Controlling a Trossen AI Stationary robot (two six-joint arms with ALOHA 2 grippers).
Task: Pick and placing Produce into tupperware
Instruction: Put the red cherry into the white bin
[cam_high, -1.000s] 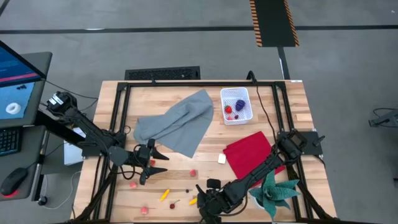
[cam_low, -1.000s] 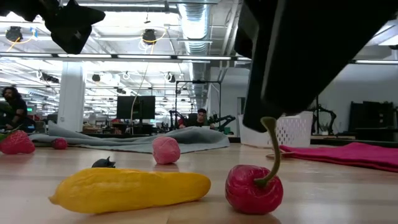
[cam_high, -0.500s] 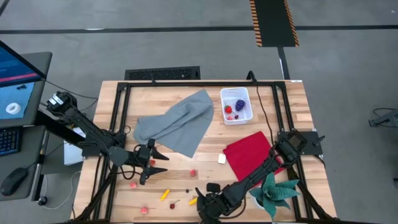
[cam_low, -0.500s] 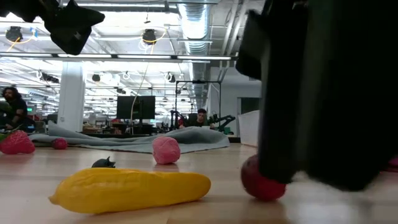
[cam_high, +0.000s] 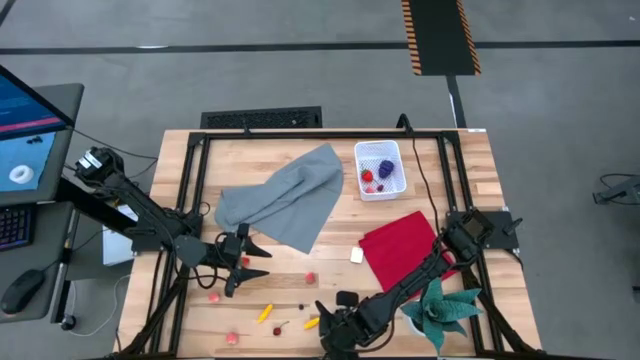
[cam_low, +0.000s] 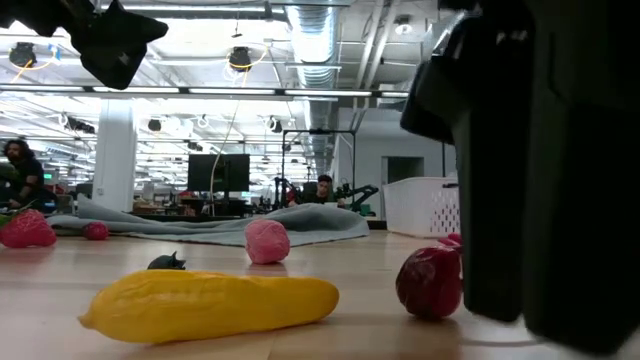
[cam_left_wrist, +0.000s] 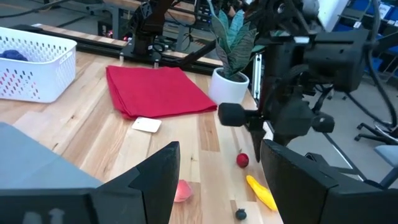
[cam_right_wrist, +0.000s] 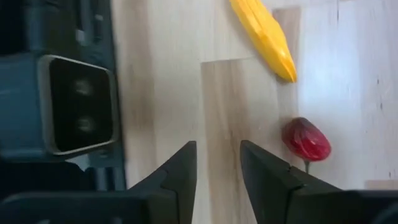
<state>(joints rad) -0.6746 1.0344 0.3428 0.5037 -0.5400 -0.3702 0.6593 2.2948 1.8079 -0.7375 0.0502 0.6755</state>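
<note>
The wooden table (cam_high: 470, 170) carries a grey cloth (cam_high: 285, 195) and a red cloth (cam_high: 400, 245). The white tupperware (cam_high: 381, 169) stands at its far edge, already holding a few pieces. The right gripper (cam_right_wrist: 217, 163) is low at the near edge, fingers partly apart and empty, with a red cherry (cam_right_wrist: 306, 139) just beside them and a yellow piece (cam_right_wrist: 264, 34) near. The left gripper (cam_high: 255, 262) hovers open, holding nothing.

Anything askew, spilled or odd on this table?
Nothing spilled or damaged. The grey cloth lies rumpled mid-table. Most produce lies loose along the near edge, like the yellow piece and cherry by the right gripper, away from the tupperware.
</note>
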